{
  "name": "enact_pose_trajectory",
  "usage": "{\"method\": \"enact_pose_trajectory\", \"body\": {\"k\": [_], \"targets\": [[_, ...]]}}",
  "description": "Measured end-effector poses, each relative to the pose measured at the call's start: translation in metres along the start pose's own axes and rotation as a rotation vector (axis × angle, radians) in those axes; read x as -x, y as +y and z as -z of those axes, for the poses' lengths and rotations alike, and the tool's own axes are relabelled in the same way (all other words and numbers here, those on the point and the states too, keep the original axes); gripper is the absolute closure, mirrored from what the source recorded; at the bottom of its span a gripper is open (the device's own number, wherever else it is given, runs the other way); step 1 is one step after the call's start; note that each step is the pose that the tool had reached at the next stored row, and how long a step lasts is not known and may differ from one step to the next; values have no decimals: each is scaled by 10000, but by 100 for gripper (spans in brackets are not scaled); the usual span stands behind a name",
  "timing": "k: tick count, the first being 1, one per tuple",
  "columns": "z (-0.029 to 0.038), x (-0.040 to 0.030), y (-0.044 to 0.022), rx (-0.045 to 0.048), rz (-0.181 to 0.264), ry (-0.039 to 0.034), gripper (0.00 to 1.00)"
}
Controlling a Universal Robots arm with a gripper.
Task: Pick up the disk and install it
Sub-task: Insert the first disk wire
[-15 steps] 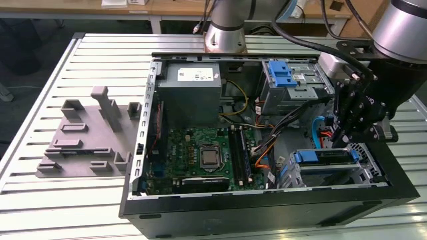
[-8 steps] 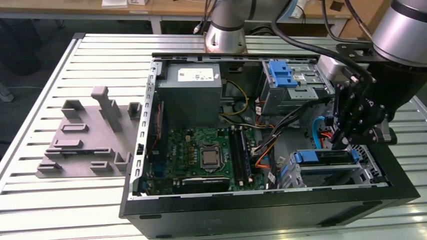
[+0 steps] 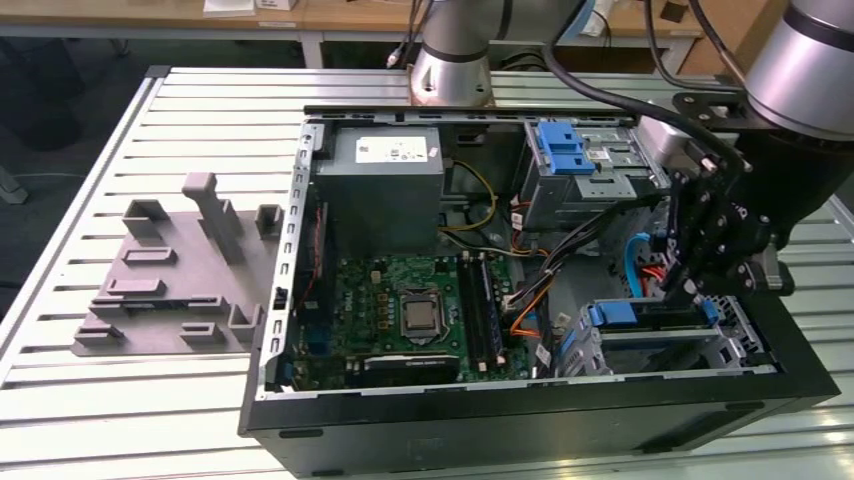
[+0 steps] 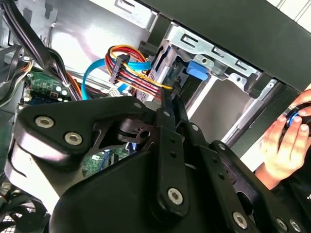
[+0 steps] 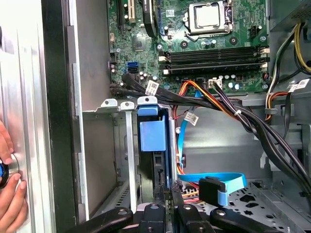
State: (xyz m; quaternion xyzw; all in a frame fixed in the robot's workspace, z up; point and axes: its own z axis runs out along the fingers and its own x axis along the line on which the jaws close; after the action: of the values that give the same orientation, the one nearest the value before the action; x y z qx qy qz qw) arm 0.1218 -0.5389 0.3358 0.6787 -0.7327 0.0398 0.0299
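The black computer case [image 3: 534, 400] lay open on the slatted table, and the arm [image 3: 801, 60] reached down into its corner. Well away from the pincer [image 3: 687, 290] sat the grey power supply [image 3: 387, 165] with a white sticker [image 3: 398, 150], its print too small for me to read. The disk [image 5: 153, 131] stood on edge in the metal drive cage [image 5: 109, 104], blue frame showing, directly ahead of the pincer's tips, which were drawn together at its near end. Beside them curled a blue flat cable [image 5: 214, 179]. Beyond, white tags [image 5: 152, 87] hung on black cables, unreadable. A person's hand [image 5: 9, 194] rested outside the case.
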Motion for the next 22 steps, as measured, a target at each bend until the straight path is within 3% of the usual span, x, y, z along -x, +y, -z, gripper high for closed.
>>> {"method": "enact_pose_trajectory", "body": {"k": [22], "targets": [[-33,-8,-30,114,-36,10,84]]}}
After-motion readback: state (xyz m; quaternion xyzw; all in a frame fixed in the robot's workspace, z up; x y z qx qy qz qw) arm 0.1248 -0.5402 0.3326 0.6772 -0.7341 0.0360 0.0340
